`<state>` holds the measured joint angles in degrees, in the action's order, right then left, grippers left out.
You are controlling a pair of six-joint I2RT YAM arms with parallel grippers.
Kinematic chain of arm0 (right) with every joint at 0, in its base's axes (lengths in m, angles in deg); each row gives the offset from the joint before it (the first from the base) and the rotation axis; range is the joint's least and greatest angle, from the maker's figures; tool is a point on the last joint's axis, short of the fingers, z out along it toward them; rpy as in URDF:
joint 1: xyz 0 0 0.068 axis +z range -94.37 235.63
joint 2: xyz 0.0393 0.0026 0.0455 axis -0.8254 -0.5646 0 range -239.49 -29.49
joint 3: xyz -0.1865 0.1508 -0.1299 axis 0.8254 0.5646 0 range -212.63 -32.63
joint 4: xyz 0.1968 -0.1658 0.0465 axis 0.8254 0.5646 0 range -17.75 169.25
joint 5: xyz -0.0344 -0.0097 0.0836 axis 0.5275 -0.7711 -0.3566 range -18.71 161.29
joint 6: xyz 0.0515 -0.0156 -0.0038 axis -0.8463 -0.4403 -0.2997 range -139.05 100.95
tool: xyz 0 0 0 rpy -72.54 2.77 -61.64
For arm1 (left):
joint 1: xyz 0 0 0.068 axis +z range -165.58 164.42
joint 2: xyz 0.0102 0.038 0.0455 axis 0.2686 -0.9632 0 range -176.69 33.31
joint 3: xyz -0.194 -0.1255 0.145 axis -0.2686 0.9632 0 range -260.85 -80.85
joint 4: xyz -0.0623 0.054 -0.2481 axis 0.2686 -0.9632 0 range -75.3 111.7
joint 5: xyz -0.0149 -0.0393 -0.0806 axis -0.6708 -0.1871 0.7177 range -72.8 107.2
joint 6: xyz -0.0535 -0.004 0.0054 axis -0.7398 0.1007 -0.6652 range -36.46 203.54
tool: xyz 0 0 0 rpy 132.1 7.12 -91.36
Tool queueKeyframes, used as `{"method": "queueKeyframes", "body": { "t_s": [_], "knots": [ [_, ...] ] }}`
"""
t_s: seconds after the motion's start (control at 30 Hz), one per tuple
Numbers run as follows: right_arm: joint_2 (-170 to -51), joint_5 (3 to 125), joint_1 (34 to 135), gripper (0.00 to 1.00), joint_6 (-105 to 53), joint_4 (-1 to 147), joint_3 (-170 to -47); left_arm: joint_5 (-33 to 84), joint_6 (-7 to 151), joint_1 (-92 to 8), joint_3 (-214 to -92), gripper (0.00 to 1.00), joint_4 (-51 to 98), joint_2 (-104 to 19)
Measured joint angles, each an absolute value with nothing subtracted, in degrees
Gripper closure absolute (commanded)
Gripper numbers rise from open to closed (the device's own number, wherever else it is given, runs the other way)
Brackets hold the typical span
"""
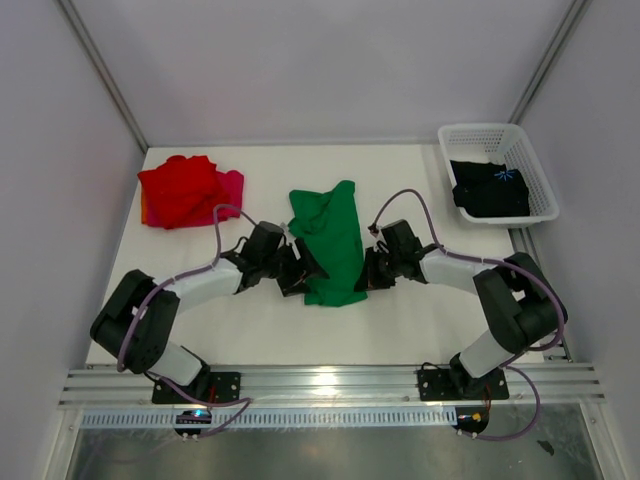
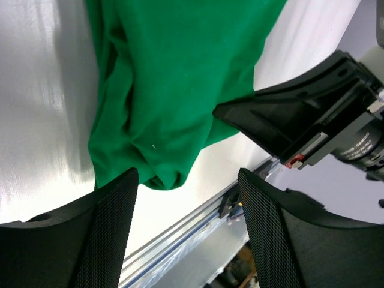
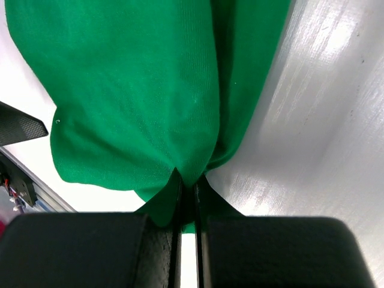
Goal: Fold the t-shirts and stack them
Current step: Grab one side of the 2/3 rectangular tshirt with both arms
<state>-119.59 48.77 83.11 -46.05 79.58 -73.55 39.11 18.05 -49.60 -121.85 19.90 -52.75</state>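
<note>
Green shirt [image 1: 328, 245] is laid mid-fold in the middle of the table [image 1: 250, 330]. Its right edge is pinched by the right gripper [image 3: 189, 186]; the left gripper [image 2: 186, 183] is spread, empty. A fresh left-side grab is probably needed next.

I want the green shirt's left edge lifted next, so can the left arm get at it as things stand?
Probably yes: the left claw is open right beside the green shirt, with nothing between them. The right claw pinches the opposite edge.
</note>
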Motion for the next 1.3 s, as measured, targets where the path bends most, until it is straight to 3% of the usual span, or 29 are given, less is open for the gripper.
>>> {"method": "queueKeyframes", "body": {
  "t_s": [0.53,1.0,1.3],
  "knots": [
    [-120.7,47.8,83.0,0.97,-45.5,80.0,-74.5,39.9,30.9,-49.6,-127.1,0.28,1.4,-54.6],
    [-121.0,47.4,82.9,0.97,-45.1,80.0,-74.6,43.2,31.9,-49.6,-130.3,0.28,1.7,-62.3],
    [-121.8,47.0,82.9,0.97,-44.2,80.7,-75.5,41.9,31.6,-49.6,-129.2,0.26,4.2,-60.7]
  ]
}}
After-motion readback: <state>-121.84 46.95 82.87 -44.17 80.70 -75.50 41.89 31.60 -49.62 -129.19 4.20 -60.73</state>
